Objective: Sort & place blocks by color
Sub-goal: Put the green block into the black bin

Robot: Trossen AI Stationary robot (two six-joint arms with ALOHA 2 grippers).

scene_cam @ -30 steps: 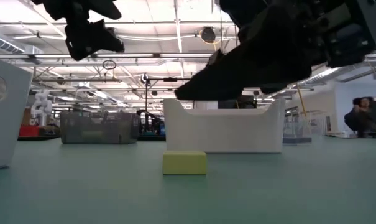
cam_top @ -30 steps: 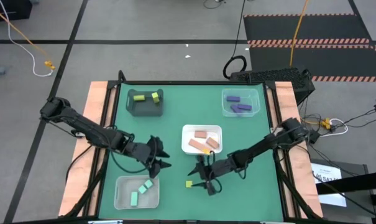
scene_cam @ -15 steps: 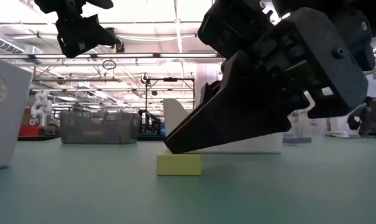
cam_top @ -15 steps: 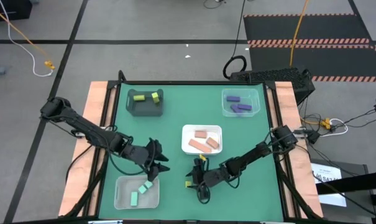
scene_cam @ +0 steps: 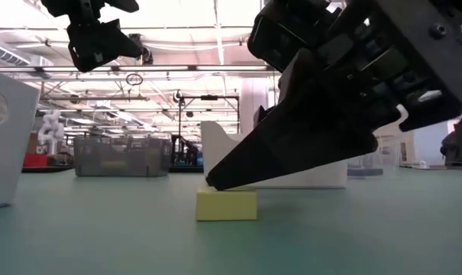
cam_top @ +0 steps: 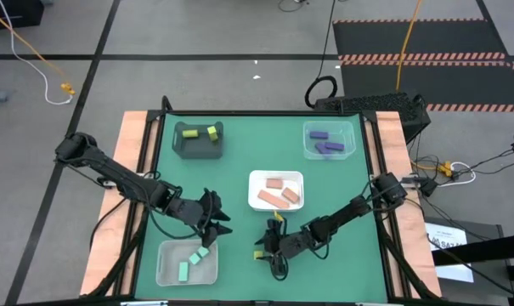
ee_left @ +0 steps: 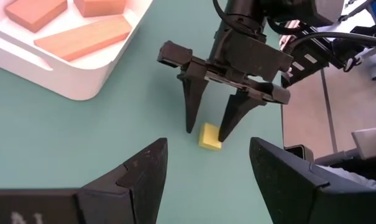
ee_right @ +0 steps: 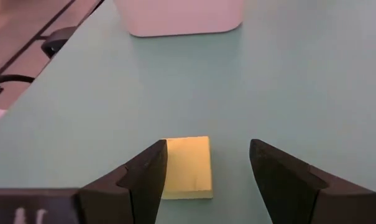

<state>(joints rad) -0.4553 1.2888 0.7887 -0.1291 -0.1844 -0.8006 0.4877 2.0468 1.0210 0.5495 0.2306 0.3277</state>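
Note:
One small yellow block (cam_top: 258,253) lies flat on the green table near its near edge, also seen in the low view (scene_cam: 226,205). My right gripper (cam_top: 267,254) is open and low over the block, slanting down to the left, a finger on either side (ee_left: 206,133). In the right wrist view the block (ee_right: 186,167) sits close against one finger (ee_right: 151,168), with a clear gap to the other. My left gripper (cam_top: 218,223) is open and empty, raised just beyond the clear tray (cam_top: 163,274) that holds mint blocks (cam_top: 194,257). My right gripper stands astride the yellow block from above. One finger (ee_right: 151,168) is right at the block's side edge (ee_right: 169,167); whether it touches, I cannot tell. The block lies flat on the table.
A white tray (cam_top: 257,177) with salmon-pink blocks stands just beyond the right gripper. At the far edge, a dark grey tray (cam_top: 197,151) holds yellow blocks and a clear tray (cam_top: 352,140) holds purple ones. Bare green table lies to the right of the yellow block.
My right gripper has moved down and toward the table's near-left, from beside the yellow block to astride it, its fingertips now at table height. The block has stayed about where it was. The left arm has kept almost still.

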